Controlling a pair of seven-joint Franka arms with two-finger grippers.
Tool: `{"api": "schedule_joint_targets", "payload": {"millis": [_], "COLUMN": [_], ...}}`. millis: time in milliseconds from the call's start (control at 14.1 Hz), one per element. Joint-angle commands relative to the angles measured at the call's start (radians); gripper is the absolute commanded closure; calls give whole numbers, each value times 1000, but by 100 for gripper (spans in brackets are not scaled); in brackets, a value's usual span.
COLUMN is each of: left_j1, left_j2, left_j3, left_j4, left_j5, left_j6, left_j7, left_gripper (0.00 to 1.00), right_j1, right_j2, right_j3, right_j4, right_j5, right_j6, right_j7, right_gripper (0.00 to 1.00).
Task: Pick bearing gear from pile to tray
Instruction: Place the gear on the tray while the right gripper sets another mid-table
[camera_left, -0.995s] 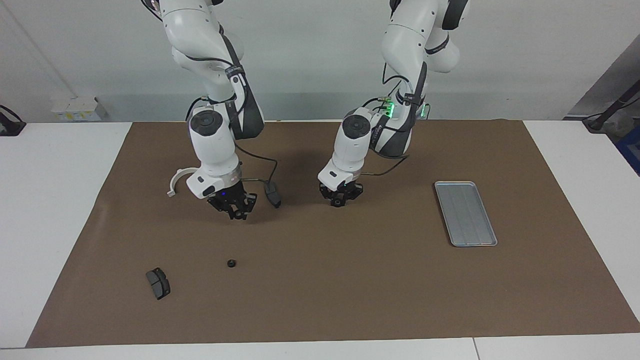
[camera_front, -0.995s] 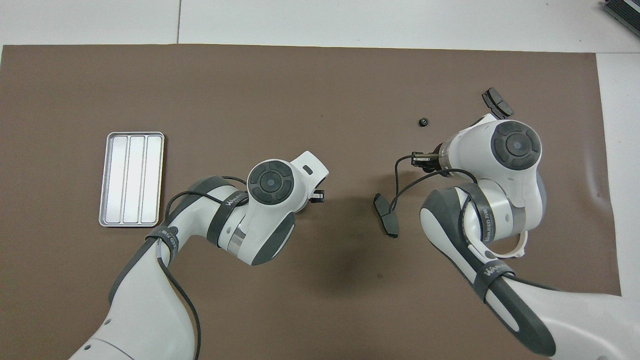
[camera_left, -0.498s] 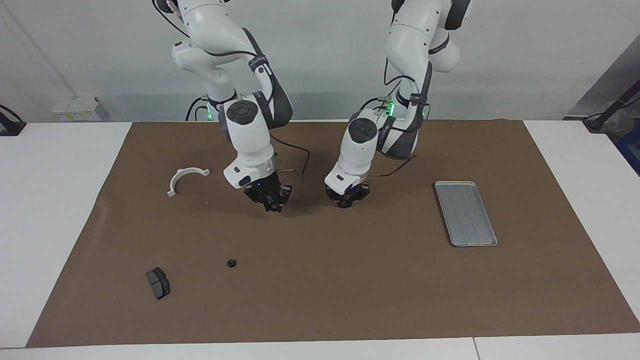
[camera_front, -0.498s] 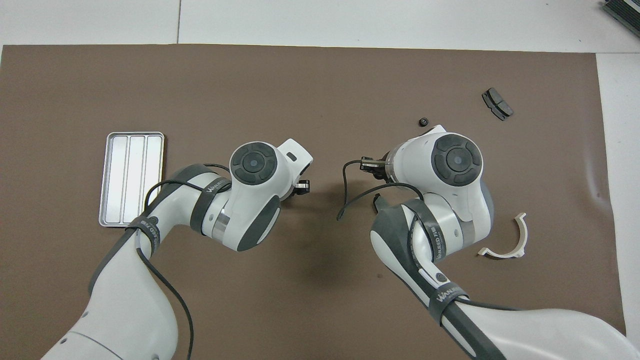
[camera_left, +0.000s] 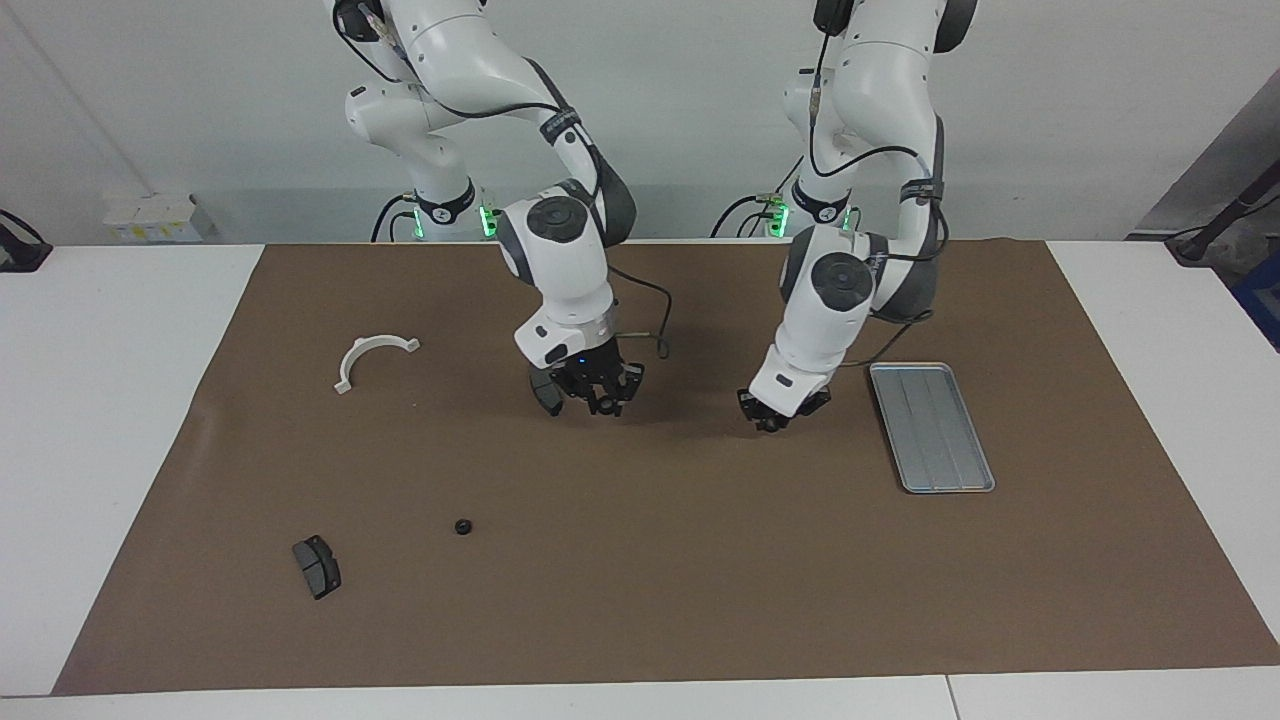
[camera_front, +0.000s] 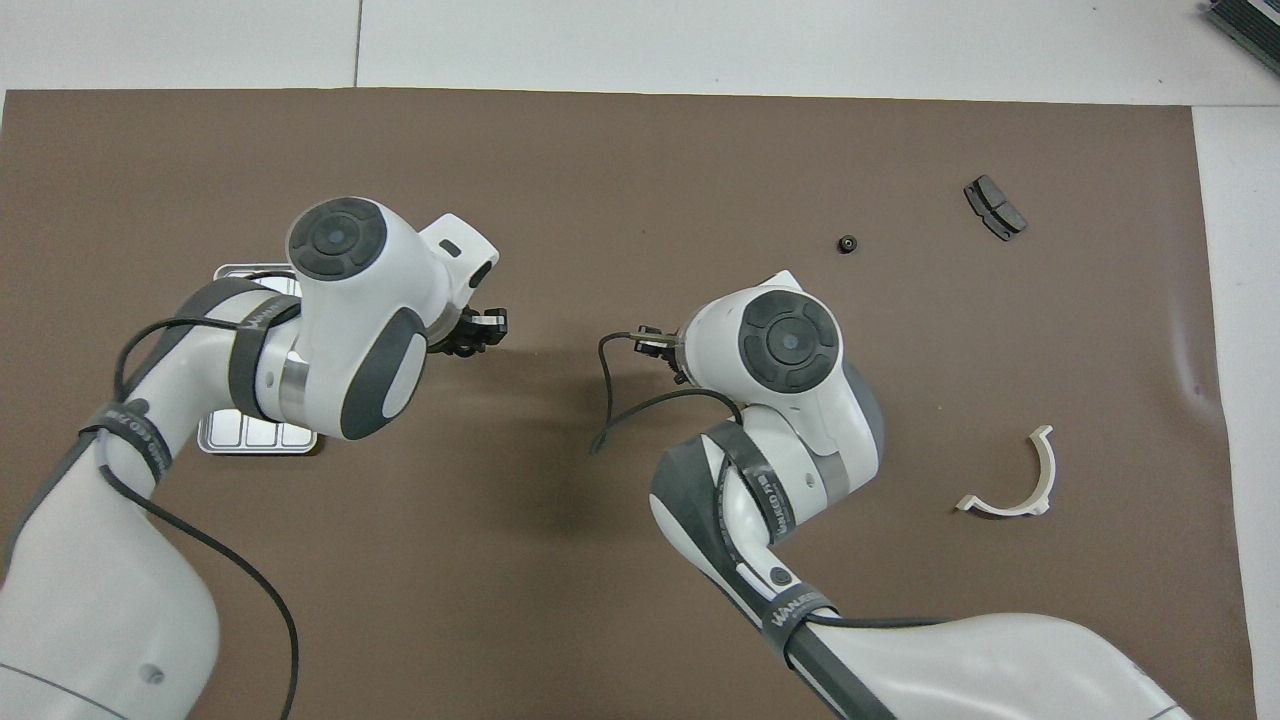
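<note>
My left gripper (camera_left: 771, 418) is over the mat just beside the silver tray (camera_left: 930, 425), shut on a small black bearing gear (camera_left: 770, 425). In the overhead view this gripper (camera_front: 482, 330) shows past the tray (camera_front: 232, 272), which the arm mostly covers. Of the pile, one black gear (camera_left: 462, 526) lies loose on the mat (camera_front: 847, 243). My right gripper (camera_left: 603, 400) hangs low over the middle of the mat, beside a dark grey curved pad (camera_left: 544, 392). It also shows in the overhead view (camera_front: 652, 345).
A second dark pad (camera_left: 316, 566) lies near the loose gear, toward the right arm's end (camera_front: 994, 207). A white half-ring bracket (camera_left: 370, 355) lies nearer to the robots (camera_front: 1020, 480). A brown mat (camera_left: 700, 580) covers the table.
My left gripper has carried the gear from the middle of the mat to beside the tray. My right gripper has swung from near the bracket to the middle, past the dark pad.
</note>
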Motion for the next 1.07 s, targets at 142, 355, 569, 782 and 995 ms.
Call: {"api": "schedule_joint_targets", "payload": {"millis": [142, 355, 569, 782, 995], "left_j1": [170, 256, 304, 307, 324], "left_j2": [-91, -114, -132, -131, -129], "left_j3": [-8, -6, -6, -6, -6], "left_j4": [-45, -83, -168, -234, -234], "left_j5": [-12, -12, -12, -12, -12], "left_j6": [-97, -107, -35, 89, 82], "left_j7": [262, 392, 460, 468, 469], "left_gripper": [93, 96, 97, 97, 71], "right_j1": [72, 97, 100, 83, 7], "right_j2": [114, 138, 138, 132, 102], "right_j3": [-2, -3, -2, -9, -19], "right_j4": [144, 138, 142, 147, 141], "right_j5": [-31, -57, -59, -63, -74], "right_j6": [-70, -78, -80, -71, -60], "right_j7": [122, 144, 166, 159, 103], "right_gripper": [96, 94, 1, 0, 0]}}
